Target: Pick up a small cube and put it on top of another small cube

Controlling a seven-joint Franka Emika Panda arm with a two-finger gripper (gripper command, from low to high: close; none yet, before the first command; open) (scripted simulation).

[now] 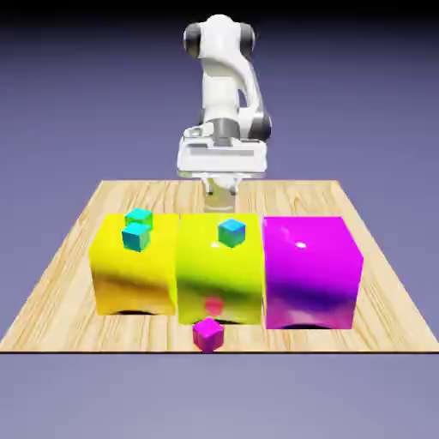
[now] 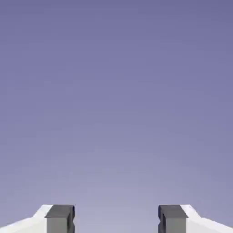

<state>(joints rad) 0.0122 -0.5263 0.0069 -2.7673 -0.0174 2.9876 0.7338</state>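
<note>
Hand view: only plain blue-violet backdrop, with the two grey fingertips (image 2: pixel 59 217) at the bottom edge, spread wide apart, nothing between them; no table or blocks in it. Exterior view has everything else: white arm's two-finger gripper (image 1: pixel 221 199) hangs behind the big blocks, in full view above the middle one, though finger spacing is more readable from the hand view. Surface is a light wood-grain table (image 1: pixel 51 291); backdrop is flat blue-violet, darker at the top. Three large glossy blocks sit in a row, touching: yellow block (image 1: pixel 133 270) on the exterior view's left, yellow-green block (image 1: pixel 219 274) in the middle, large magenta block (image 1: pixel 310 274) on the right. Small cyan cube (image 1: pixel 135 237) and small green cube (image 1: pixel 140 218) sit on the yellow block, another cyan cube (image 1: pixel 231 231) on the yellow-green one. Tiny glossy magenta cube (image 1: pixel 208 334) is on the table just in front of the yellow-green block, near the front edge, flat on one face and turned slightly off the blocks' lines. Cube, so no long axis.
</note>
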